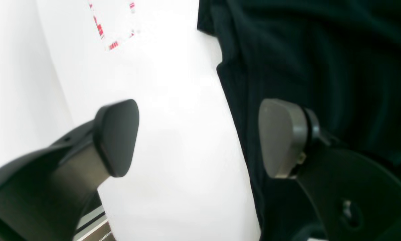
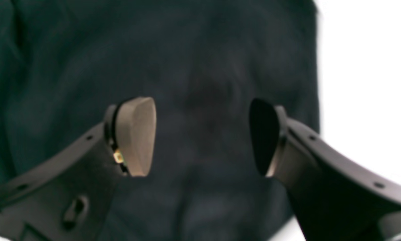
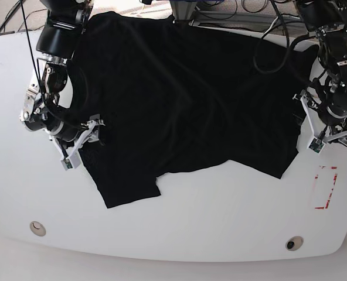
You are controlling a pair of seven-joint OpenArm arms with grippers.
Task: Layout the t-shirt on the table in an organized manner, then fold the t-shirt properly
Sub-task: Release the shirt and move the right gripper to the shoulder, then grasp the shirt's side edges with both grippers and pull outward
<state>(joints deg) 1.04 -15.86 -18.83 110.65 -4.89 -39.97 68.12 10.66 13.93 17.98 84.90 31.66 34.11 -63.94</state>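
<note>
While both arms hang low over the large white smooth table, the plain black short-sleeved cloth t-shirt lies spread across the table's far half, body wrinkled, one sleeve pointing toward the near edge.

Left gripper: jaws stand wide apart, nothing between them. One pad is over bare table, the other over the shirt's side edge; the cloth border runs between the two pads in the left wrist view. Neither pad touches the surface. In the base view it sits at the shirt's side, just past the red tape rectangle.

Right gripper: jaws parted, moderately wide, no cloth pinched between them. Dark fabric fills the gap behind the pads, with the shirt's edge off to one side. In the base view it sits at the shirt's opposite side, by the sleeve.

Two small round holes lie near the table's front edge, well clear of the shirt.
</note>
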